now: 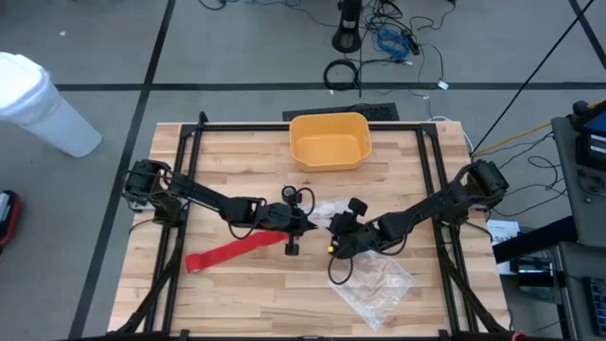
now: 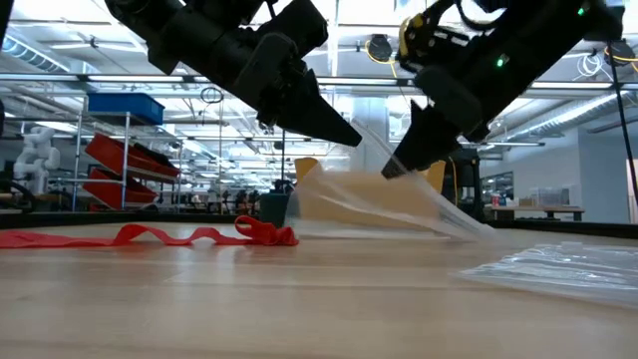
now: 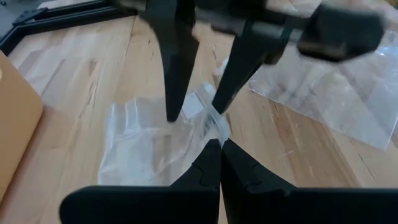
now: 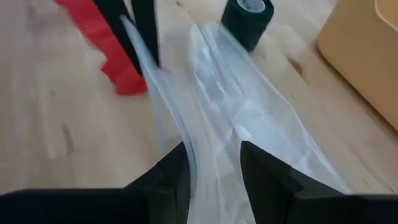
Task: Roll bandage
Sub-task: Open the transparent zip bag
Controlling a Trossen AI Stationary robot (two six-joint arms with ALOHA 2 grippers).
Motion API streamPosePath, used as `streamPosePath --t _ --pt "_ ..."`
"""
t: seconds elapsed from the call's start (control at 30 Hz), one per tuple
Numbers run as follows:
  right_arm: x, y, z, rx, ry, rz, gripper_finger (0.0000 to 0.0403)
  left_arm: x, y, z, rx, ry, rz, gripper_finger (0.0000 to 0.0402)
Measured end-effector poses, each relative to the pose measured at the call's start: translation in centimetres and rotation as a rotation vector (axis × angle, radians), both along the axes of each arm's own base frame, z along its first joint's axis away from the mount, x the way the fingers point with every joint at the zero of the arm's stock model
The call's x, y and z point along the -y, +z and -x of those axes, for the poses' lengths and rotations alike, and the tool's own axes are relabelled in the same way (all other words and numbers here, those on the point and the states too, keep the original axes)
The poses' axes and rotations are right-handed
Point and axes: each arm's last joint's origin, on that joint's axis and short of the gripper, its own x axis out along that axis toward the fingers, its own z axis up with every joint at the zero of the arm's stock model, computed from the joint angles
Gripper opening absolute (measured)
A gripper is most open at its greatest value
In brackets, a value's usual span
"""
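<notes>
The red bandage [image 1: 237, 251] lies unrolled on the table as a flat strip. Its bunched end [image 2: 264, 231] lies near the grippers, and it also shows in the right wrist view [image 4: 109, 50]. A clear plastic bag [image 1: 327, 208] is raised off the wood at mid-table. My left gripper [image 1: 311, 224] is shut on it. My right gripper [image 4: 214, 162] faces the left one at close range, open, its fingers on either side of the bag's lifted film [image 4: 236, 106]. Neither gripper touches the bandage. My left gripper pinches the clear bag's top edge strip [image 3: 214, 127] between its two fingertips, slanting down from the table's left. That edge is lifted and its film drawn up, while the bag's far part [image 2: 329, 204] rests on the table. My right gripper straddles the same raised film from the table's right, slanting down. I cannot tell whether its fingers [image 4: 177, 171] touch it.
A yellow bin [image 1: 329, 140] stands at the far middle of the table. A dark green roll [image 4: 249, 18] stands just beyond the bag. A second clear bag [image 1: 374, 279] lies flat at the near right. Black frame rails [image 1: 185, 189] run along the table's sides.
</notes>
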Motion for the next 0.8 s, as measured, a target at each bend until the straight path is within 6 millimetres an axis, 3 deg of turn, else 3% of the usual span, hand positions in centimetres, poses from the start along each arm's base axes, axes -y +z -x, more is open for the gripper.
streamPosePath --t 0.13,0.23,0.3,0.53,0.8 --pt "0.2 -0.5 0.0 -0.028 -0.007 0.010 0.0092 0.0 0.0 0.0 0.003 -0.003 0.002 0.0000" --pt "0.3 -0.5 0.2 -0.049 -0.006 0.029 0.0027 0.1 0.0 0.0 0.002 -0.024 0.015 0.0000" --pt "0.2 -0.4 0.3 -0.061 0.008 0.047 0.0009 0.1 0.0 0.0 0.000 -0.041 0.024 0.0000" --pt "0.4 -0.4 0.8 -0.112 -0.002 0.211 0.0000 0.1 0.9 0.4 -0.008 -0.049 0.086 0.0000" --pt "0.3 -0.2 1.1 -0.156 0.016 0.405 0.0000 -0.3 5.5 3.2 0.009 -0.056 0.094 0.0019"
